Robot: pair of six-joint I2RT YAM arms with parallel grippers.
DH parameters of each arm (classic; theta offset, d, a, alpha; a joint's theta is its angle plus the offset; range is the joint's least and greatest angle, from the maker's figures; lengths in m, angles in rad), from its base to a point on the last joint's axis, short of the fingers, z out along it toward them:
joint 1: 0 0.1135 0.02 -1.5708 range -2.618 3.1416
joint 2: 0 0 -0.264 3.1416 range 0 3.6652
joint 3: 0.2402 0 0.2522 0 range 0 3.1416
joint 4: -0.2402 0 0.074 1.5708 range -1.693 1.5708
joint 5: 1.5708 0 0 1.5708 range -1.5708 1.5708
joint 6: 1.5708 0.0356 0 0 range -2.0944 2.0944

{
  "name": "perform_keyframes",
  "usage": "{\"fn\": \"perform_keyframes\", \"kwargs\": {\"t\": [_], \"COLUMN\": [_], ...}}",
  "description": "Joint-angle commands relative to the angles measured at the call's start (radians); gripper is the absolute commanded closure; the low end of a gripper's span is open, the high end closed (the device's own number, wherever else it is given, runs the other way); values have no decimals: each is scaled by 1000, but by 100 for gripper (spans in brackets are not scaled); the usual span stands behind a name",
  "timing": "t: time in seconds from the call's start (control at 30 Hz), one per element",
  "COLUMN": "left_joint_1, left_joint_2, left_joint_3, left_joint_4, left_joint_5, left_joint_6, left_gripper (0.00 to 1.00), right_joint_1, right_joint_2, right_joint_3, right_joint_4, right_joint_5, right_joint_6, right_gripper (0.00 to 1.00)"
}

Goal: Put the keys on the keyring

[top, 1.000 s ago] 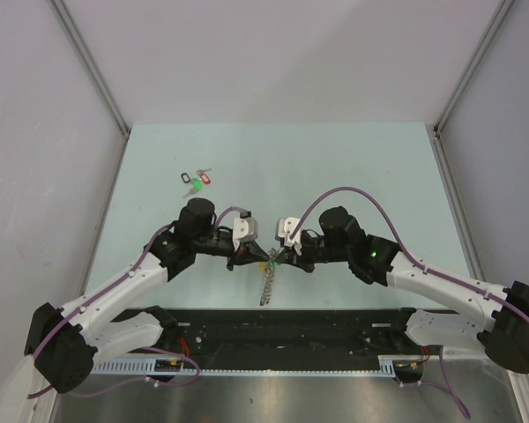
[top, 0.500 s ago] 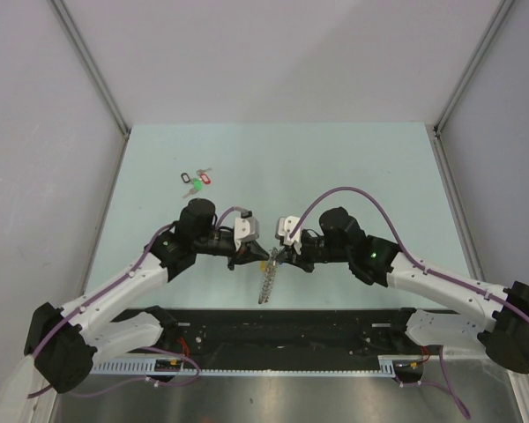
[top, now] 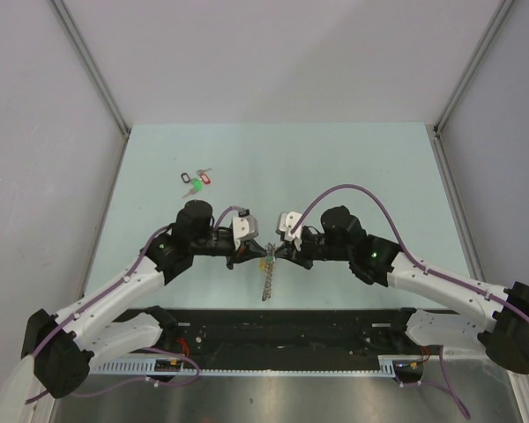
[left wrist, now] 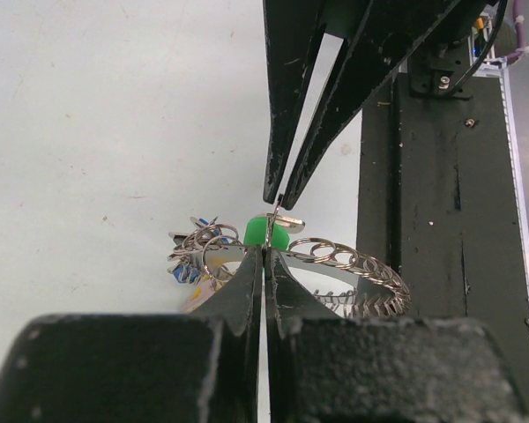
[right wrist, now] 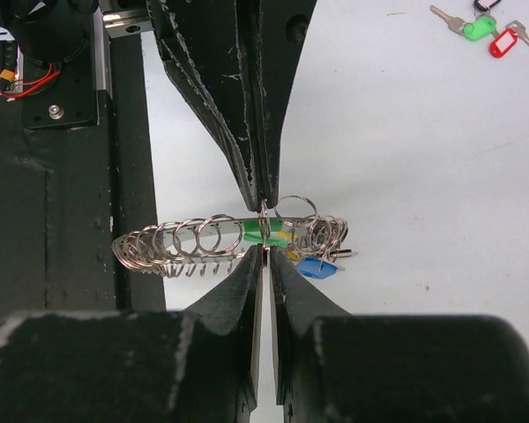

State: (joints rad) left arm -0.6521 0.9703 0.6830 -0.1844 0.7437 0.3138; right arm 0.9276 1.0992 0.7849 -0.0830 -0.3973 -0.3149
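A: Where is the keyring?
B: The keyring [right wrist: 194, 240] is at the near middle of the bench [right wrist: 423, 176], right where the two hands meet tip to tip. From the right wrist it shows as a row of wire coils running sideways, one end over the black rail [right wrist: 62, 176] at the bench's edge.
A: And the keys?
B: The green key [right wrist: 254, 233] lies in among the coils, just between the fingertips. The blue key [right wrist: 316, 267] hangs just beside it, under a cluster of small rings at the end of the coils away from the rail. Whether either is threaded on, I cannot tell.
A: What is the left hand doing?
B: The left hand [left wrist: 264, 256] is pressed together, its tips pinching a thin wire loop [right wrist: 265, 220] that stands upright by the green key. I cannot tell which piece that loop belongs to.
A: The right hand?
B: The right hand [right wrist: 263, 257] faces it from the other side, tips nearly touching the left's. A hairline gap shows between its fingers and the same loop runs into it. Whether it grips the wire or stands just free, I cannot tell.
A: Anything else on the bench?
B: A bunch [right wrist: 478, 25] of three keys with black, green and red tags lies well apart, toward the far left.
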Motion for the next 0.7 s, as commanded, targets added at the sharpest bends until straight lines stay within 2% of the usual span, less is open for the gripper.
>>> {"fn": "perform_keyframes", "kwargs": {"t": [0.0, 0.1, 0.67], "left_joint_1": [-6, -4, -4], "left_joint_2": [-33, -36, -18], "left_joint_3": [29, 29, 49], "left_joint_4": [42, 57, 8], "left_joint_5": [-3, -1, -47], "left_joint_6": [-25, -61, -51], "left_gripper": [100, 100, 100], "right_joint_1": [-7, -6, 2], "right_joint_2": [-15, -9, -2], "right_joint_3": [13, 14, 13], "right_joint_4": [43, 42, 55], "right_joint_5": [-9, -17, -8], "right_joint_6": [0, -7, -12], "right_gripper": [93, 100, 100]}}
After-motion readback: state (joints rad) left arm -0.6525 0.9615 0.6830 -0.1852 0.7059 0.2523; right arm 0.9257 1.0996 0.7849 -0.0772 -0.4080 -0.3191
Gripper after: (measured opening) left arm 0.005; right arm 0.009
